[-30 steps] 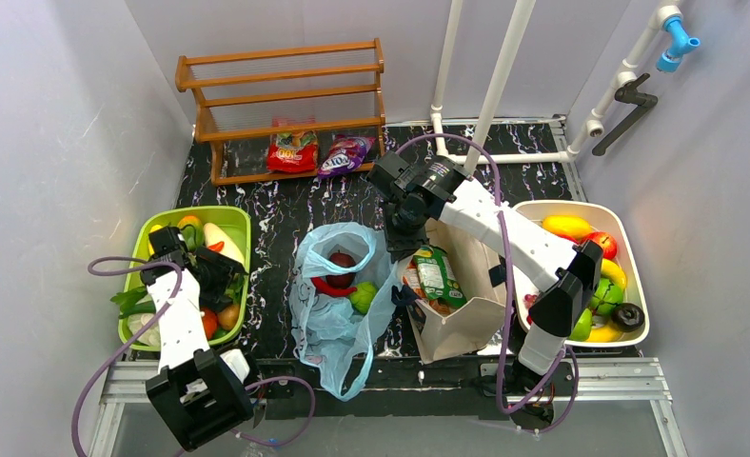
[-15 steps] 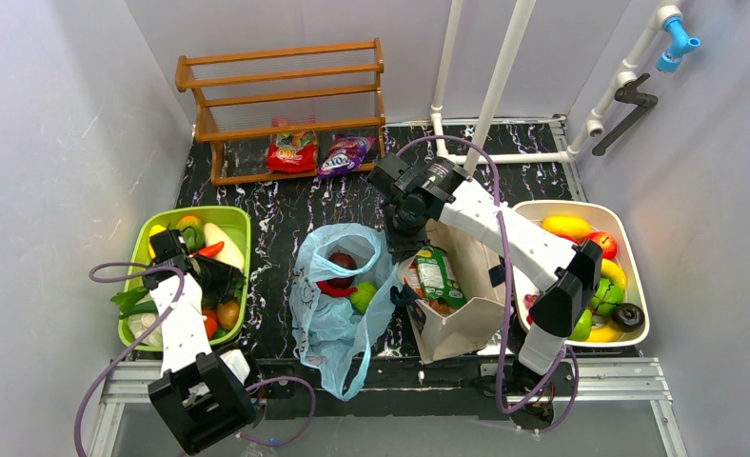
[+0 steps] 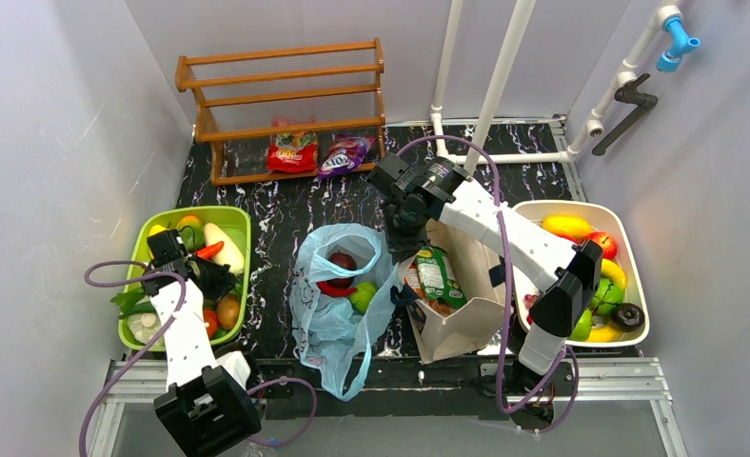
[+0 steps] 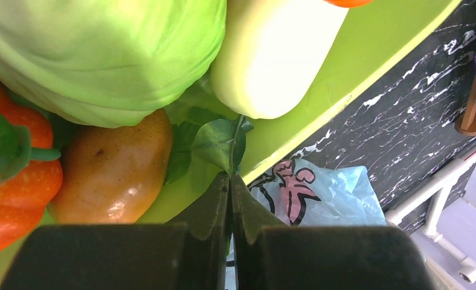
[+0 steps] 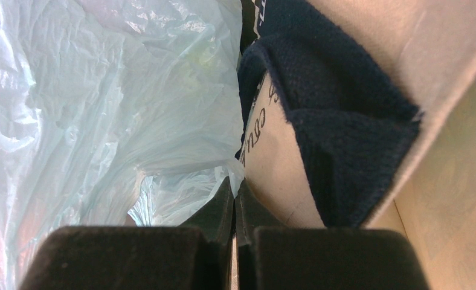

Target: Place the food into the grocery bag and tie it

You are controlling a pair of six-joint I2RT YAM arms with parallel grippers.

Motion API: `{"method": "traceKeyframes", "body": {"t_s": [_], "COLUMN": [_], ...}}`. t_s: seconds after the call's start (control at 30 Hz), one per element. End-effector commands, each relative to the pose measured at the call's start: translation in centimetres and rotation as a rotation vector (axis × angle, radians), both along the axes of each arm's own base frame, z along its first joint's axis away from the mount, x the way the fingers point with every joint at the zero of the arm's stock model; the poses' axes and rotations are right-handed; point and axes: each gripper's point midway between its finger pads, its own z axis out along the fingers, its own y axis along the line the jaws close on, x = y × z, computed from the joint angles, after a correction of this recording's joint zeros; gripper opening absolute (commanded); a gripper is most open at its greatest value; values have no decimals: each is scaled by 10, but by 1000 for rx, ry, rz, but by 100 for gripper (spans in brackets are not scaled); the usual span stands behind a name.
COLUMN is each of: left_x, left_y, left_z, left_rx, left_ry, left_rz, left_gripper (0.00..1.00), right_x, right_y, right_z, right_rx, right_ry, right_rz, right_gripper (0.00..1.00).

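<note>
The light-blue grocery bag (image 3: 325, 328) stands open at the table's middle, holding a red apple (image 3: 342, 263), a red pepper (image 3: 331, 286) and a green round fruit (image 3: 363, 297). My right gripper (image 3: 402, 249) is shut on the bag's right rim, thin plastic (image 5: 102, 90) pinched at its tips (image 5: 234, 181) against the tote. My left gripper (image 3: 221, 284) is down in the green bin (image 3: 233, 217), shut with a green leaf (image 4: 220, 142) caught at its tips (image 4: 230, 176). A green snack packet (image 3: 436, 271) and an orange one (image 3: 414, 281) lie in the tote.
The beige tote (image 3: 466, 305) with navy handles stands right of the bag. A white bin (image 3: 628, 228) of fruit is at the far right. The wooden rack (image 3: 281, 95) at the back holds two snack packets (image 3: 292, 148). Vegetables fill the green bin, a brown potato (image 4: 112, 172) among them.
My left gripper has closed inside the green bin, and the left arm has barely moved. The right arm and the bag have not moved.
</note>
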Motion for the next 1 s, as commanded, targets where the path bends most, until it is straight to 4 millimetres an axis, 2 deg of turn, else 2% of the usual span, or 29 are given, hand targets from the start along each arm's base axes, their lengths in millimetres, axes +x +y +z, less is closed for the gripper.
{"method": "traceKeyframes", "body": {"t_s": [0.0, 0.23, 0.43, 0.6, 0.8, 0.97], "left_x": [2, 2, 15, 38, 68, 82], "left_y": [-1, 1, -3, 3, 0, -15], "left_z": [24, 60, 86, 111, 149, 172], "left_rx": [27, 93, 98, 116, 97, 114], "left_ry": [-67, -110, -169, -234, -332, -396], "left_rz": [-34, -81, -129, -150, -195, -288], "left_gripper": [0, 0, 0, 0, 0, 0], "right_x": [0, 3, 2, 4, 7, 8], "right_y": [-6, -2, -1, 0, 3, 4], "right_z": [14, 16, 16, 17, 19, 19], "right_rx": [21, 22, 23, 25, 25, 25], "right_ry": [-21, -20, -18, -21, -26, -26], "right_rz": [1, 1, 1, -2, -7, -16], "right_gripper": [1, 1, 1, 1, 1, 1]}}
